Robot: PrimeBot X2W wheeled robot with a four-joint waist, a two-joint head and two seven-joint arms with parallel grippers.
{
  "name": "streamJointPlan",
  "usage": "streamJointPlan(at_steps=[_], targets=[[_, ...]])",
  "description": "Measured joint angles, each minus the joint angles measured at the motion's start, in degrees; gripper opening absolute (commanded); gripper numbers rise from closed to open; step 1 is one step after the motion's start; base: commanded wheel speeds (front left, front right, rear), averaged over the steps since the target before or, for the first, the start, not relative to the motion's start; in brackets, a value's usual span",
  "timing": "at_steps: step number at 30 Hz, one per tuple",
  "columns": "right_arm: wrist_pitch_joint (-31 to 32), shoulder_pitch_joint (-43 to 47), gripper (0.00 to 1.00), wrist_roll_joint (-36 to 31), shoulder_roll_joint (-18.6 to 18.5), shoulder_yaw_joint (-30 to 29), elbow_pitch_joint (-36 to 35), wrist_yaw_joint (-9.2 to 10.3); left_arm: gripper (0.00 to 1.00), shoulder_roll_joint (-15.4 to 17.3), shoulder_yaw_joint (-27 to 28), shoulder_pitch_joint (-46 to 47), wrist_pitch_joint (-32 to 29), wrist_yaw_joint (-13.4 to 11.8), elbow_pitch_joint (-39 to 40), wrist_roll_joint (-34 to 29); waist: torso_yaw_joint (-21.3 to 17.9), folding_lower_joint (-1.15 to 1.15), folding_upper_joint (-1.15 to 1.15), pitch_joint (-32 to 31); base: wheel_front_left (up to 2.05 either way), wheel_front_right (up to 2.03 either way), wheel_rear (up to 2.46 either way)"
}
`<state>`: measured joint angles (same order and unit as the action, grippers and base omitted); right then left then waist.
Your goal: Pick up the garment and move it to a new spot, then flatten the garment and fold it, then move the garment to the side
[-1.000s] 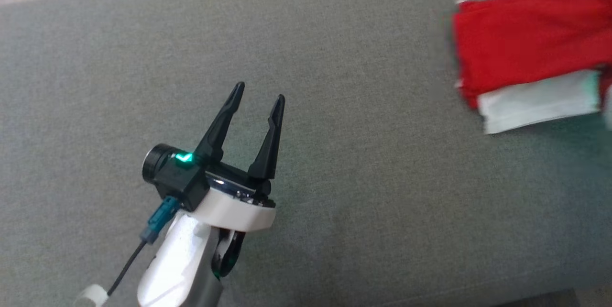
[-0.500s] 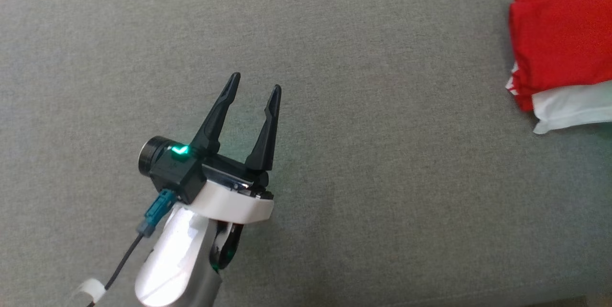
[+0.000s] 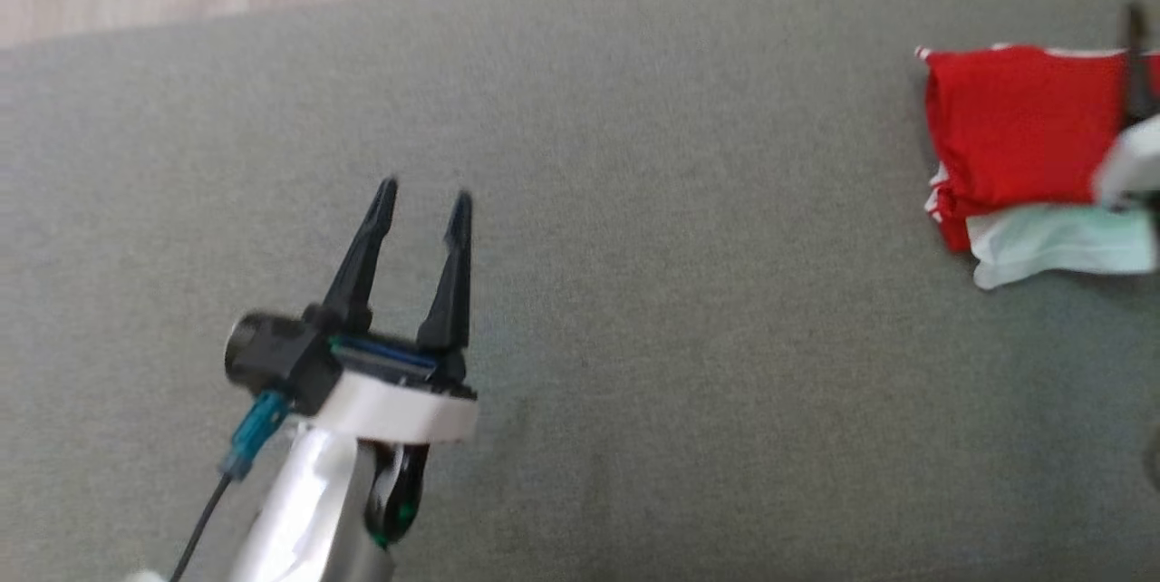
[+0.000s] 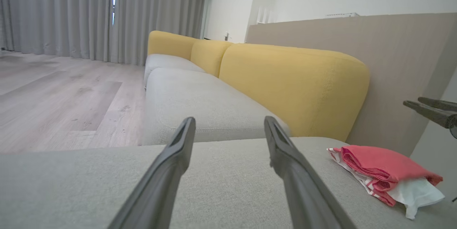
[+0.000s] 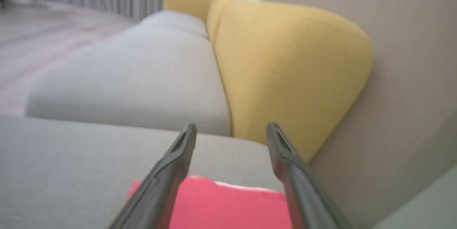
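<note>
The head view looks steeply down on the grey seat cushion (image 3: 689, 310), with the folded garment (image 3: 1015, 129) near that view's right edge. The left wrist view skims low along that cushion toward the yellow backrest (image 4: 292, 86) — the right wrist view faces much the same way, but hangs close above the garment, which all three share.

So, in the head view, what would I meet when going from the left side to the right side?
left gripper, its jaws open → bare stretch of the grey sofa seat → folded red and white garment, lying near the right edge.
</note>
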<state>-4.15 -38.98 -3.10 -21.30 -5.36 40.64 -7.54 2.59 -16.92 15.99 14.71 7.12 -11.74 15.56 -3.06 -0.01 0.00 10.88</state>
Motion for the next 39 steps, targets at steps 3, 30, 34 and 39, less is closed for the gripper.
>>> streamJointPlan(at_steps=[3, 30, 34, 39], targets=[[-1.78, 1.51, 1.0, 2.76, 3.71, 2.14, -5.36, 0.0, 1.0, 0.01, 1.08, -2.14, 0.0, -0.03, -0.36, 1.27, 0.33, 0.0, 0.0, -2.41, 0.0, 0.0, 0.0], [-10.06, 37.04, 1.0, 20.58, 18.62, 8.92, -21.69, 0.0, 1.0, 0.2, 9.65, -15.36, 0.0, -0.04, -1.71, 2.61, 6.65, 0.0, 0.0, -12.4, 0.0, 0.0, 0.0], [-10.07, 37.05, 1.0, 20.92, 18.62, 8.99, -23.06, 0.0, 1.0, 0.2, 9.95, -15.42, 0.0, -0.01, -1.18, 2.61, 6.35, 0.01, 0.0, -12.49, 0.0, 0.0, 0.0], [-10.09, 37.05, 1.0, 20.91, 18.62, 8.95, -23.65, 0.0, 1.0, 0.2, 10.15, -15.42, 0.0, 0.0, -1.02, 4.0, 5.94, 0.01, 0.0, -12.5, 0.0, 0.0, 0.0]])
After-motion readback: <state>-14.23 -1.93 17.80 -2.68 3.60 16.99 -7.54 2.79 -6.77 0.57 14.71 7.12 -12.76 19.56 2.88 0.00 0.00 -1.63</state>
